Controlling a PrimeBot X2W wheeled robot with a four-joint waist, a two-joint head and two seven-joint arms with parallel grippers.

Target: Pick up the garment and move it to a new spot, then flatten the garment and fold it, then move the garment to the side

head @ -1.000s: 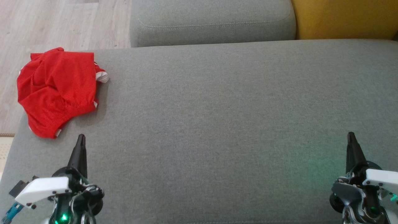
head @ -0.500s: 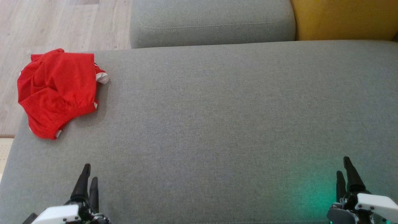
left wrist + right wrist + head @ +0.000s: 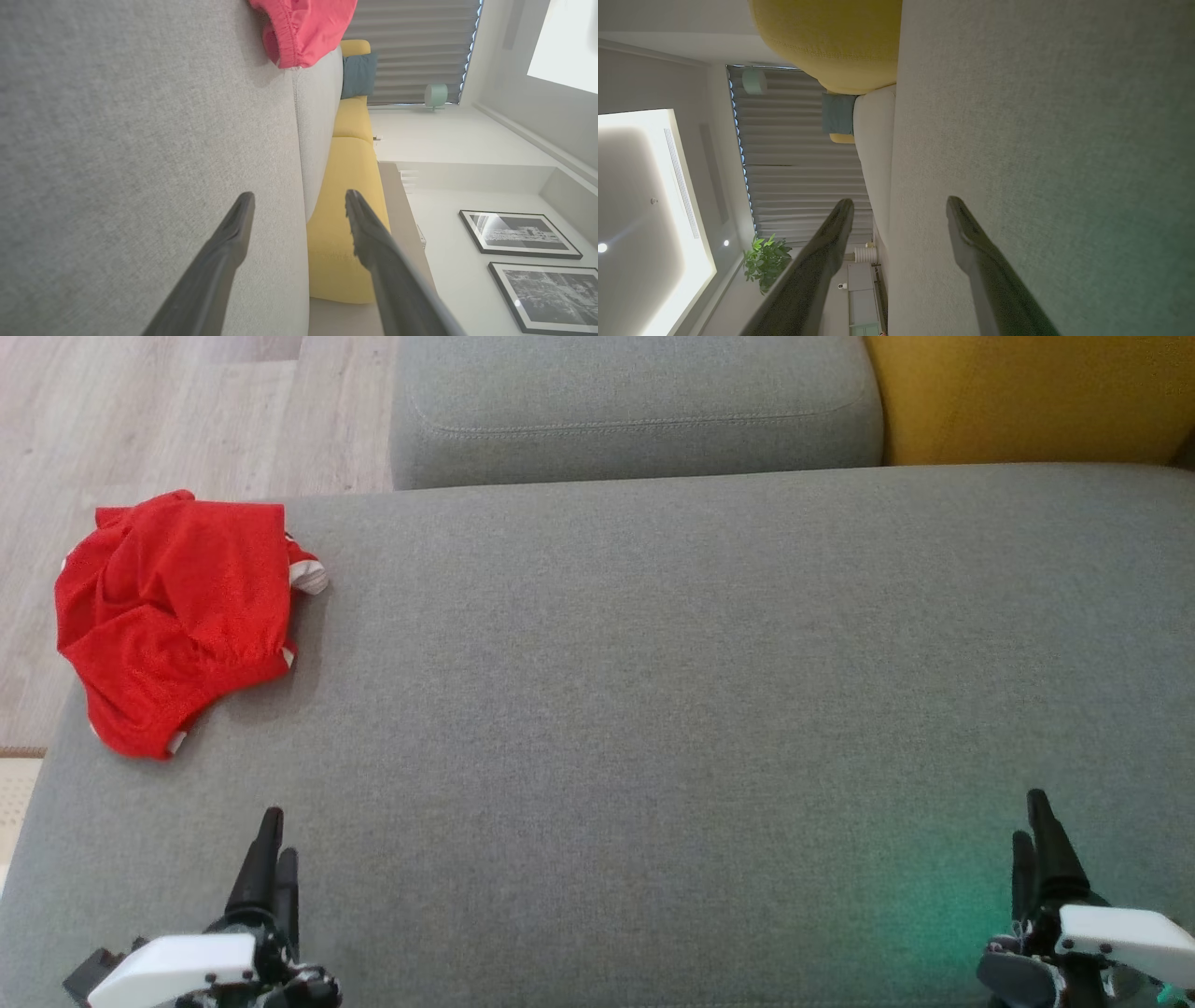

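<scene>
Head view: garment lies bunched at upper left, on the sofa seat's corner. I judge the first pick-up is not yet begun. Left hand and right hand are spread wide and empty, sitting lower in frame than a second ago, when both were pinched shut. Next, the left hand must reach up-frame to the cloth.

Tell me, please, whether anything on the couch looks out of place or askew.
Yes: the garment lies crumpled in a heap at the far left corner of the couch, not spread flat, and its edge seems to hang over the side. Nothing else stands out.
</scene>
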